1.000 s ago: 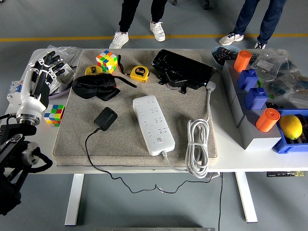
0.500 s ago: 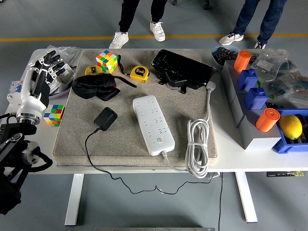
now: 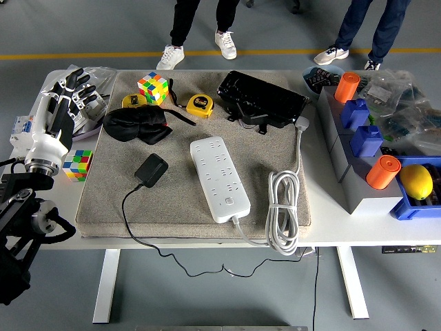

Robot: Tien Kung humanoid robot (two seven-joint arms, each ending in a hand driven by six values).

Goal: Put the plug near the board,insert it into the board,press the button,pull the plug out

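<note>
While left hand (image 3: pixel 58 103) hangs unclenched | black plug (image 3: pixel 151 169) lies beside white board (image 3: pixel 219 178)

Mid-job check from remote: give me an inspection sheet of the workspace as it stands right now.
Surface: white table with a grey mat across its middle.
Job's things: black plug lying on the mat, left of the white power strip, not inserted.
Clutter: two Rubik's cubes, two tape measures, black cloth, black case, bins with a lemon.
Grippers: left hand raised at the left edge, fingers open, empty; right nothing seen.
Cables: strip's white cord coiled; plug's black lead hangs off the near edge.
Surroundings: people's legs beyond the table.
</note>
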